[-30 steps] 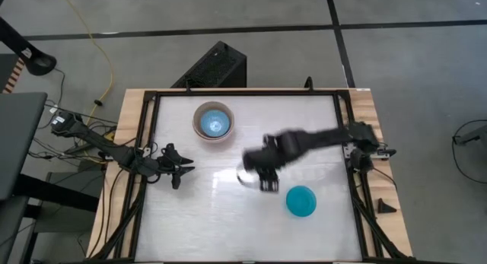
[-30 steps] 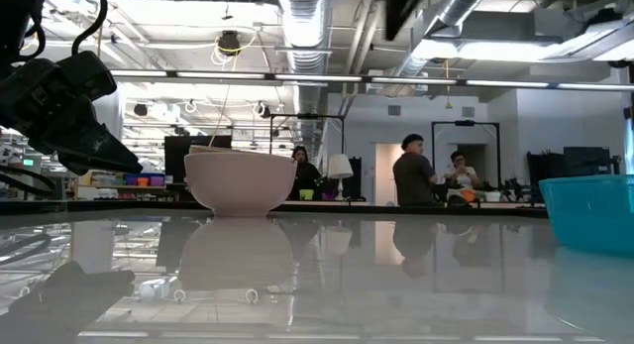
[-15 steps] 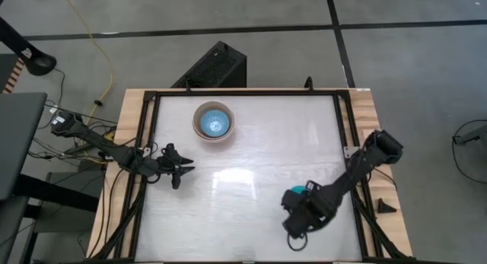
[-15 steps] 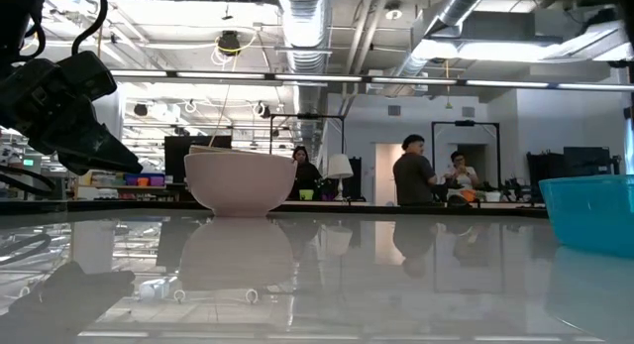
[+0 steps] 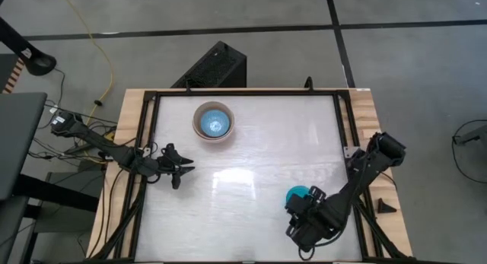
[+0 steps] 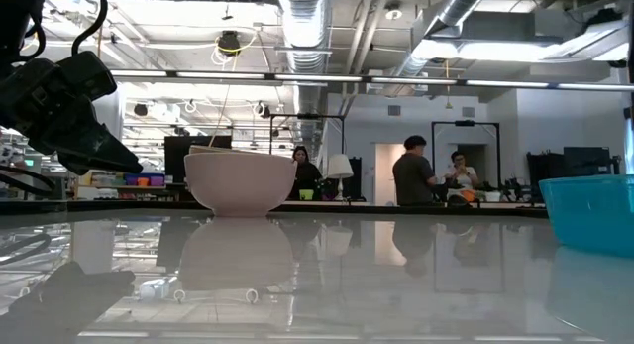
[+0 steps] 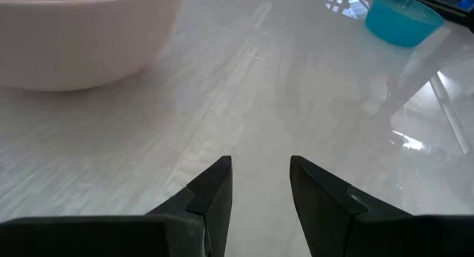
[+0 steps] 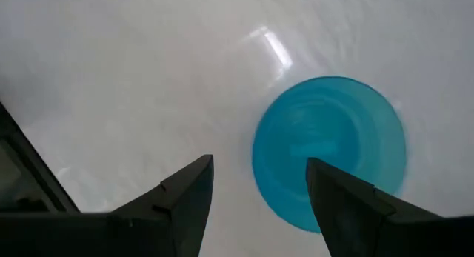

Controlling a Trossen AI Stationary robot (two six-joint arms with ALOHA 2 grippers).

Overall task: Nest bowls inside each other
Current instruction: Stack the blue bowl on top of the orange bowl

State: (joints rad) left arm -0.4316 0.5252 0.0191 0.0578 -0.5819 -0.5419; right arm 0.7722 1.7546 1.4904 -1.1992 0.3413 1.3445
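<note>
A stack of nested bowls stands on its base at the far left of the table, pale pink outside and light blue innermost. A teal-blue bowl stands alone, mouth up, near the right front. My right gripper hangs open above this bowl's near side, pointing steeply down; its fingertips frame the rim without touching it. My left gripper waits open at the table's left, with nothing between its fingers.
A black frame rail runs along the table's right side, close to my right arm. The bare white tabletop stretches between the two bowls. People stand in the room beyond the table.
My right gripper has swung from the table's middle toward the near right, sunk lower and rolled about its own axis; it now hangs over the teal-blue bowl, still open. The bowls have not moved.
</note>
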